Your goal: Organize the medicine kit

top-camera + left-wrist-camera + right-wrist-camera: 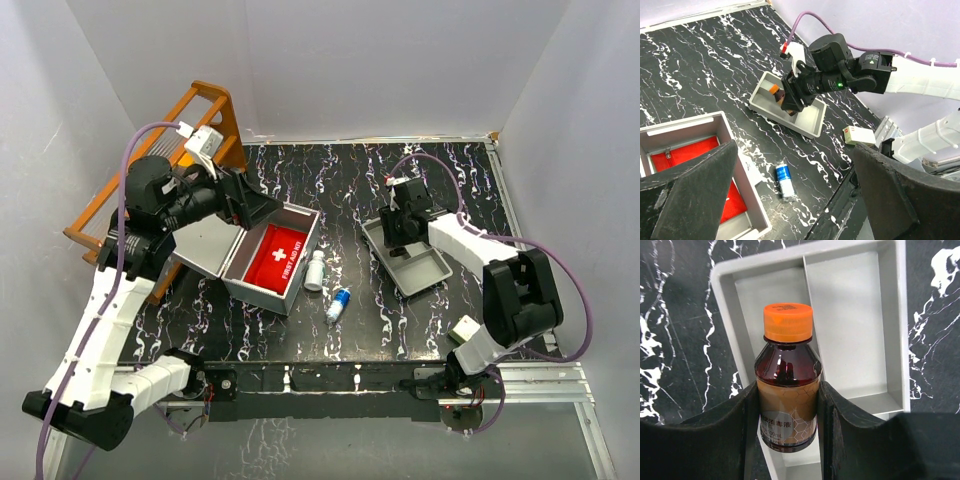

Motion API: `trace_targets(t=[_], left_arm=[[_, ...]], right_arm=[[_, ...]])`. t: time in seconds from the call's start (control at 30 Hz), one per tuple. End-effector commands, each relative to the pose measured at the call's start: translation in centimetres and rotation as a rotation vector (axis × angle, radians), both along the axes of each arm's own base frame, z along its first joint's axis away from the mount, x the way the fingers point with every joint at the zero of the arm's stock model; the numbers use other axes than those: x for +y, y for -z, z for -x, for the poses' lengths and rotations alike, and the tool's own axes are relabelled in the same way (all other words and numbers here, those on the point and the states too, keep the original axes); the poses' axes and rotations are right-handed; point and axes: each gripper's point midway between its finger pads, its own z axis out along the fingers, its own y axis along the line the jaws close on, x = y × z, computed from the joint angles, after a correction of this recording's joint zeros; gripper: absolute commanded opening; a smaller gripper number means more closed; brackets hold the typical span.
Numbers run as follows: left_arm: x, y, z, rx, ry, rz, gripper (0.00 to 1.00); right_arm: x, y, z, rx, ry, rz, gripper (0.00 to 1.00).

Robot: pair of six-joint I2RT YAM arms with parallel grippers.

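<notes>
Early, I judge: the open light-grey hard medicine kit [258,293] shows only a red soft pouch [278,255], a white plastic bottle [314,271] and a blue-and-white vial [338,303] lie beside it on the counter, the right tool [788,395] is clamped on a brown orange-capped bottle [788,375] above the shallow grey divided tray [855,330], and the left tool [795,150] stands wide apart, empty.

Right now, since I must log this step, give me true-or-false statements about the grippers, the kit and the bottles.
1. The medicine kit stands open with the red pouch inside. True.
2. The left gripper is shut on the white bottle. False: it is open and empty; the white bottle rests on the table beside the medicine kit.
3. The right gripper holds the brown bottle over the grey tray. True.
4. The blue-and-white bottle lies in the grey tray. False: it lies on the table, between medicine kit and grey tray.
</notes>
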Motion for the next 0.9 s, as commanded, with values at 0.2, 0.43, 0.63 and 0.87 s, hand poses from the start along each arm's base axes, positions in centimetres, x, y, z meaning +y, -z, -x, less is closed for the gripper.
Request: trace_targets(t=[0.2,0.43,0.63,0.87], left_arm=[[0.2,-0.9,-1.2,-0.034,-0.051,0.025,0.99],[0.3,0.0,-1.9,0.000,-0.069,0.009,0.99],[0.2,0.3,-2.2,0.009,-0.074,0.011,0.99],[0.4,0.2,-1.8,0.028,-0.075,0.004,0.99]], right_arm=[[0.9,-0.2,-2.0,-0.022,-0.002,-0.017,0.39],[1.0,0.4,-1.7,0.000,0.006,-0.012,0.49],[1.4,-0.5,-1.6,-0.007,0.015,-0.032,0.55],[0.6,-3.7,-1.5,-0.066,0.147,-0.037,0.56]])
